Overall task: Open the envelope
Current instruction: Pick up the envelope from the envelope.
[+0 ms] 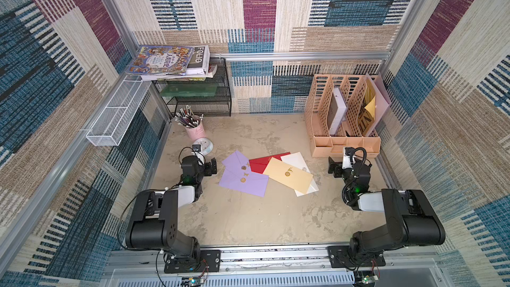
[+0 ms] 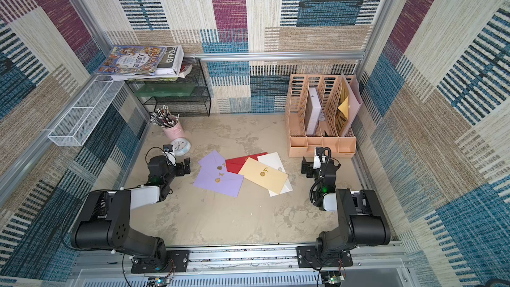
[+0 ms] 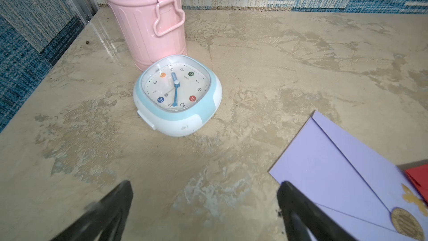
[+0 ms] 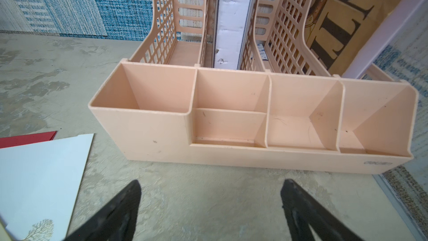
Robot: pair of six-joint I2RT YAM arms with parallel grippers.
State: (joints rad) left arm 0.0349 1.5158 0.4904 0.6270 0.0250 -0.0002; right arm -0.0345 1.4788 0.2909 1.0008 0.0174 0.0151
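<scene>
— The grippers?
— The left gripper (image 1: 211,166) and right gripper (image 1: 333,167) hover with jaws spread, empty, flanking the envelopes (image 1: 256,165).
— Which lie where?
— Overlapping mid-bench: front lilac envelope (image 1: 244,184), rear lilac envelope (image 1: 235,160), red envelope (image 1: 263,161), cream envelope (image 1: 291,179), white envelope (image 1: 297,158). Beyond: alarm clock (image 1: 206,144) just beside the pink pencil bucket (image 1: 195,131), left edge; peach file organizer (image 1: 345,144), far-right corner.

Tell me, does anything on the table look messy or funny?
Yes. The envelopes lie in a crooked, overlapping heap, with the cream envelope on top. The clock lies face up beside the pink bucket instead of standing. Nothing looks spilled or broken.
</scene>
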